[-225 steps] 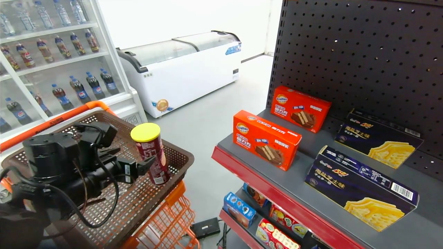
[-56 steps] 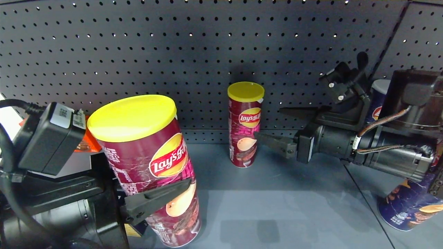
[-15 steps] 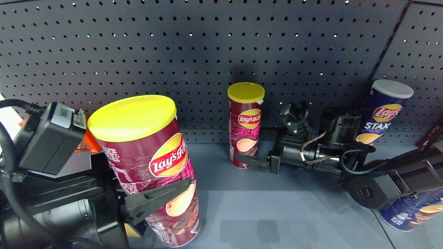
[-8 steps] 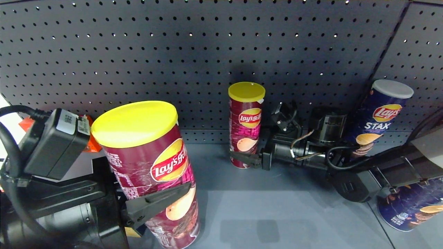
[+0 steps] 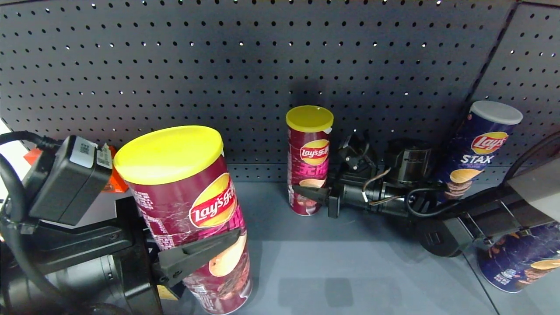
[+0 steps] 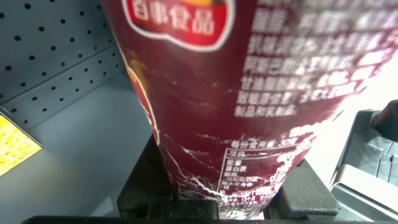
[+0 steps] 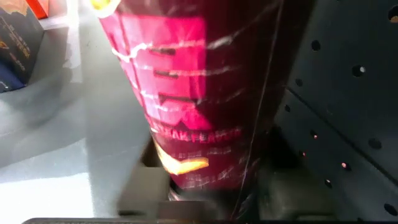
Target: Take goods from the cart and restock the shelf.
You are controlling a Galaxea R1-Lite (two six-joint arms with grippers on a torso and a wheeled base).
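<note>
L gripper (image 5: 205, 256) clamped on near can (image 5: 183, 205), low on body; can upright at front-left of shelf (image 5: 350, 280), can't tell if base touches deck. R gripper (image 5: 313, 192) closed round lower part of far can (image 5: 309, 148), which stands mid-shelf at back, just by pegboard (image 5: 262, 57). Blue can (image 5: 479, 144) further right, also at back.

Red chip can (image 7: 186, 93) (white print) beside pegboard (image 7: 354, 87).
</note>
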